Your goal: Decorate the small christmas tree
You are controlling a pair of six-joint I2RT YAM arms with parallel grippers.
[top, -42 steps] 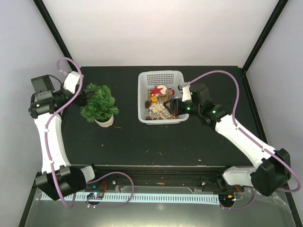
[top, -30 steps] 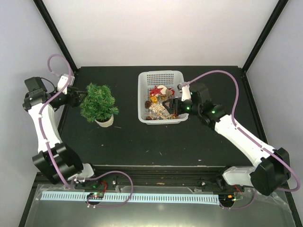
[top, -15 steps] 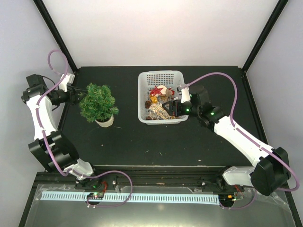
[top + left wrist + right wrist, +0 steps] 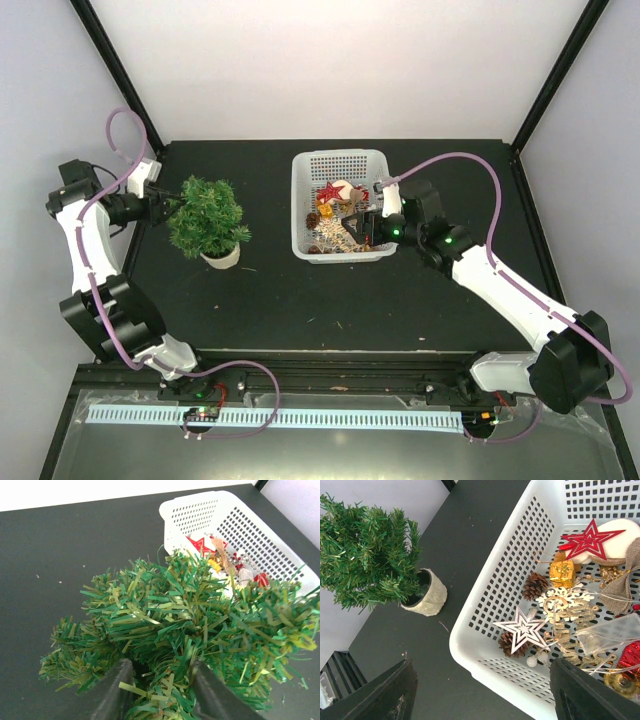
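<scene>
Left end effector (image 4: 160, 676): having pushed into the side branches of the small christmas tree (image 4: 175, 610), now narrowing on the foliage; firm hold not confirmable. Probably steadying it for hanging. Right end effector (image 4: 481, 672): hovering wide open and empty over the white basket (image 4: 485, 595). Standing upright on the counter (image 4: 300, 290), left of the basket: the small christmas tree, bushy, green, bearing no ornaments.

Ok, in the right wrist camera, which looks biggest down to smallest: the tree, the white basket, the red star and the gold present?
1. white basket
2. small christmas tree
3. red star
4. gold present

The basket runs off the picture's edge, so only part shows.
</scene>
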